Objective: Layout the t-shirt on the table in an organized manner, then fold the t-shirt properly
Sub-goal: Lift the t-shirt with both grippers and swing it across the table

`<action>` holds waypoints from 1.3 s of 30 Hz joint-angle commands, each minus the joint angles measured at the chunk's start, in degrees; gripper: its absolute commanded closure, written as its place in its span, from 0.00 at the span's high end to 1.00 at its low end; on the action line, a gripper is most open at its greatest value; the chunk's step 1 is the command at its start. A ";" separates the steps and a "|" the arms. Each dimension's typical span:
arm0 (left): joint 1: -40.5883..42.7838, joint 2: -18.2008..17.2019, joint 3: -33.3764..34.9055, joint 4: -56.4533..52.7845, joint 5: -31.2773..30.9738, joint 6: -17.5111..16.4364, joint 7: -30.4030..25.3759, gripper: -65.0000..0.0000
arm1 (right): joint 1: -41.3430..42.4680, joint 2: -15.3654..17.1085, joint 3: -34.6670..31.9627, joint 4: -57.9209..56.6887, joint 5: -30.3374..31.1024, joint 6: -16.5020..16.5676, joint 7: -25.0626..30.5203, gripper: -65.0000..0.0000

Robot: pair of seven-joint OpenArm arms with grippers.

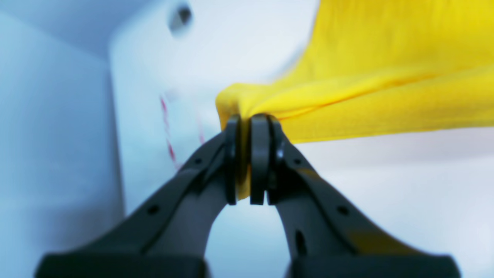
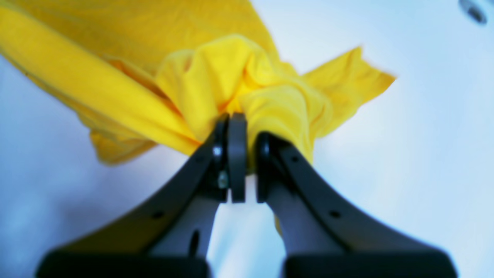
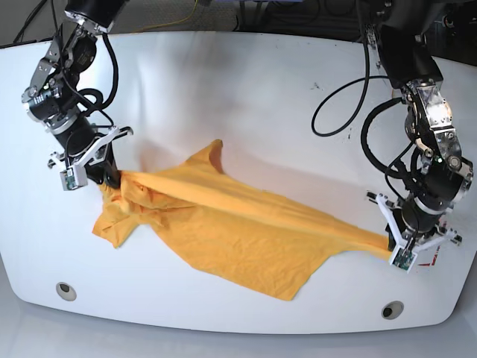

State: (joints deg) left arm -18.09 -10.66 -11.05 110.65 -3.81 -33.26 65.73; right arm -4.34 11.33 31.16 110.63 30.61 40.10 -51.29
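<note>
Orange-yellow t-shirt (image 3: 223,224) (no legible label, views blurry) hangs stretched, both arms' jaws clamped on it.

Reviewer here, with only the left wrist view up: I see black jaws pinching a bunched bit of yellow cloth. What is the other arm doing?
Observer: The right gripper is shut on another bunch of the t-shirt, at the opposite end.
Reviewer: Is the cloth flat on the table?
Observer: Not fully. In the base view it is pulled into a ridge between the two grippers, while its lower part lies wrinkled on the table.
Reviewer: Where does my arm sit on the table?
Observer: The left gripper is near the front edge, just behind a round grey grommet.
</note>
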 commanded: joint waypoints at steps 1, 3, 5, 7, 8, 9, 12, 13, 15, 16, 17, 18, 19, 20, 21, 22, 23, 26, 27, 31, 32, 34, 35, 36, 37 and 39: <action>-4.02 -0.47 2.39 1.13 0.43 0.24 -3.62 0.04 | 3.86 2.07 0.36 1.24 0.55 -0.10 1.31 0.05; -5.34 -0.47 3.71 1.13 0.43 0.24 -4.59 0.04 | 5.61 2.78 0.27 1.15 0.29 -0.10 1.31 0.05; -7.10 -0.55 4.76 1.13 0.52 0.24 -5.12 0.04 | 7.55 3.66 0.18 1.06 0.11 -0.10 1.31 0.05; -9.30 -0.47 5.64 1.04 0.69 0.33 -5.30 0.04 | 10.10 4.89 0.01 0.27 0.11 -0.10 0.87 0.05; -10.09 -0.38 6.08 1.04 0.69 0.33 -5.30 0.04 | 11.24 5.33 0.01 -0.26 0.11 -0.10 0.43 0.05; -11.41 -0.38 6.78 1.04 0.69 0.33 -5.38 0.04 | 13.44 5.94 0.01 -1.13 0.20 -0.10 -0.27 0.05; -15.10 -0.29 7.93 1.04 0.69 0.33 -5.38 0.04 | 18.71 7.52 -0.08 -3.24 0.11 -0.10 -3.09 0.05; -15.89 -0.29 8.10 1.04 0.69 0.33 -5.38 0.04 | 19.86 7.79 -0.08 -3.68 0.11 -0.10 -3.61 0.05; -18.62 -0.29 8.10 1.04 0.69 0.33 -5.38 0.04 | 23.72 8.84 -0.08 -5.44 0.11 -0.10 -5.11 0.05; -19.58 -0.29 8.10 1.04 0.69 0.33 -5.38 0.04 | 24.95 9.19 -0.08 -6.06 0.11 -0.10 -5.37 0.05; -21.43 -0.29 8.19 1.04 0.69 0.33 -5.38 0.04 | 27.15 10.07 -0.08 -7.29 0.11 -0.10 -5.99 0.05; -22.57 -0.29 8.19 1.04 0.69 0.33 -5.38 0.04 | 28.47 10.51 -0.08 -7.99 0.11 -0.10 -6.34 0.05; -24.07 -0.29 8.19 1.04 0.69 0.42 -5.38 0.04 | 30.14 11.22 -0.17 -8.87 0.11 -0.10 -6.69 0.05; -25.56 -0.29 8.19 0.95 0.69 0.51 -5.38 0.04 | 31.81 11.83 -0.34 -9.93 0.29 -0.10 -7.13 0.05; -26.53 -0.29 8.19 0.95 0.69 0.51 -5.38 0.04 | 32.87 12.27 -0.87 -10.63 0.38 -0.10 -7.39 0.05; -27.76 -0.29 8.19 0.95 0.69 0.51 -5.38 0.04 | 34.45 12.89 -1.66 -11.42 0.47 -0.10 -7.66 0.05; -28.99 -0.29 8.19 0.95 0.78 0.60 -5.38 0.04 | 36.03 13.50 -2.89 -12.30 0.38 -0.10 -7.75 0.05; -32.86 -0.29 8.28 0.78 0.96 0.60 -5.38 0.04 | 40.43 15.17 -7.29 -14.58 0.11 -0.10 -7.75 0.05; -33.39 -0.29 8.28 0.69 0.96 0.60 -5.38 0.04 | 41.13 15.35 -7.73 -14.94 0.11 -0.10 -7.75 0.05; -38.57 -0.38 8.28 -0.45 0.96 0.60 -5.30 0.04 | 47.90 16.14 -12.48 -19.51 0.03 -0.10 -7.75 0.05; -39.72 -0.38 8.37 -0.63 0.96 0.60 -5.30 0.05 | 49.39 16.14 -13.35 -20.48 0.03 -0.10 -7.75 0.05; -42.27 -0.38 8.54 -1.51 0.96 0.68 -5.21 0.05 | 53.61 16.32 -15.82 -23.46 -0.06 -0.10 -7.75 0.05; -43.41 -0.55 8.81 -2.04 1.04 0.68 -5.21 0.05 | 55.81 16.58 -17.05 -25.05 -0.15 -0.10 -7.66 0.05; -44.11 -0.55 9.07 -2.47 1.04 0.68 -5.21 0.05 | 57.39 17.02 -17.75 -26.01 -0.32 -0.10 -7.66 0.05; -45.17 -0.64 9.51 -3.27 1.04 0.77 -5.21 0.05 | 59.50 17.28 -18.89 -27.77 -0.76 -0.10 -7.66 0.05; -47.28 -0.64 10.13 -4.76 1.04 1.83 -5.21 0.05 | 63.55 17.19 -21.27 -30.85 -2.00 -0.10 -7.31 0.05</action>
State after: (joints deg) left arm -61.73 -11.07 -1.17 107.04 -3.14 -33.04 61.65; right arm 53.30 27.20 10.90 81.56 29.87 40.56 -60.47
